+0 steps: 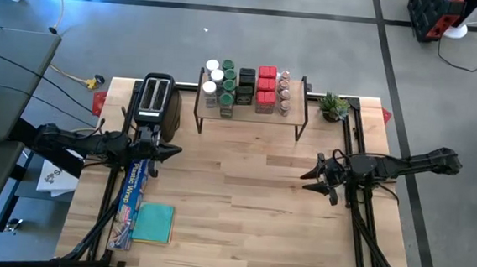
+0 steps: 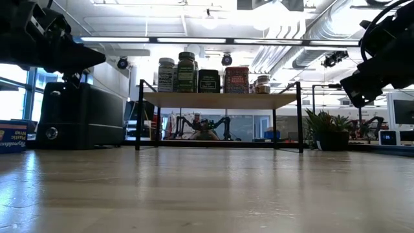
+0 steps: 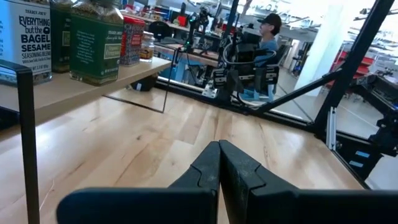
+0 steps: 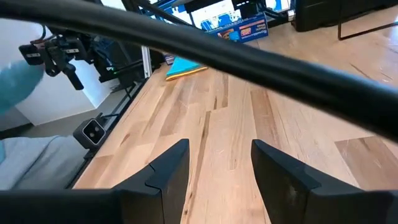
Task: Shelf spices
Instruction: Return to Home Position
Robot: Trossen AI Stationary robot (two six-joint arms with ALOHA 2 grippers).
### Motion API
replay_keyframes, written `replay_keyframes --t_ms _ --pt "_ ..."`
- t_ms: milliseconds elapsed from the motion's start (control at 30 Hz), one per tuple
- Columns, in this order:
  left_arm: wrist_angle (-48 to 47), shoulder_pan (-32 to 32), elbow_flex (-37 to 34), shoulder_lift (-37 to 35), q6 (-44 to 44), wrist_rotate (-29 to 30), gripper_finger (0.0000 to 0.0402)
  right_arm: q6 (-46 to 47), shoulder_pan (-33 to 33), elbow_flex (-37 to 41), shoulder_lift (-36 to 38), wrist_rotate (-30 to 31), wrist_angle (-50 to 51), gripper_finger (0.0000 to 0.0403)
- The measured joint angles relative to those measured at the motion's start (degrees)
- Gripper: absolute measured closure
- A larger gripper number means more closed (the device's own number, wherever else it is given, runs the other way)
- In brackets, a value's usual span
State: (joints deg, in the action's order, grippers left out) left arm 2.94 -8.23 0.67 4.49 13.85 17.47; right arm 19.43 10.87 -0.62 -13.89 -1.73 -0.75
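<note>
two arms held level, pointing inward, left pincer (image 3: 219,144) clenched, right pincer (image 4: 219,146) released, spices (image 1: 246,88) atop shelf (image 2: 220,100)

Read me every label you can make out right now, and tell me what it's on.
"TRADER JOE'S": bagel seasoning jar on the shelf.
"EVERYTHING but the BAGEL SESAME SEASONING BLEND": same jar.
"Plastic Wrap": long blue box on the table.
Green-labelled jar and red tin: print too blurred to read.
Other spices' labels: too small to read.
</note>
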Motion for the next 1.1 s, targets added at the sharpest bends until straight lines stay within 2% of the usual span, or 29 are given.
replay_keyframes --t_ms 300,500,633,1100 --pt "-0.02 -0.02 0.0 -0.02 -0.03 0.0 0.0401 -0.2 0.71 0.0 0.54 0.64 0.1 0.0236" --pt "-0.02 -0.33 0.03 -4.03 -0.04 0.75 0.0401 -0.33 3.93 0.0 8.25 1.53 0.17 0.0236" --pt "1.31 0.43 0.0 -4.27 -0.04 1.79 0.0401 -0.36 4.26 0.0 13.68 1.5 0.15 0.0236" --pt "1.09 3.37 0.0 -4.28 -0.02 1.64 0.0401 -0.36 4.22 0.04 13.55 1.5 -0.24 0.0236"
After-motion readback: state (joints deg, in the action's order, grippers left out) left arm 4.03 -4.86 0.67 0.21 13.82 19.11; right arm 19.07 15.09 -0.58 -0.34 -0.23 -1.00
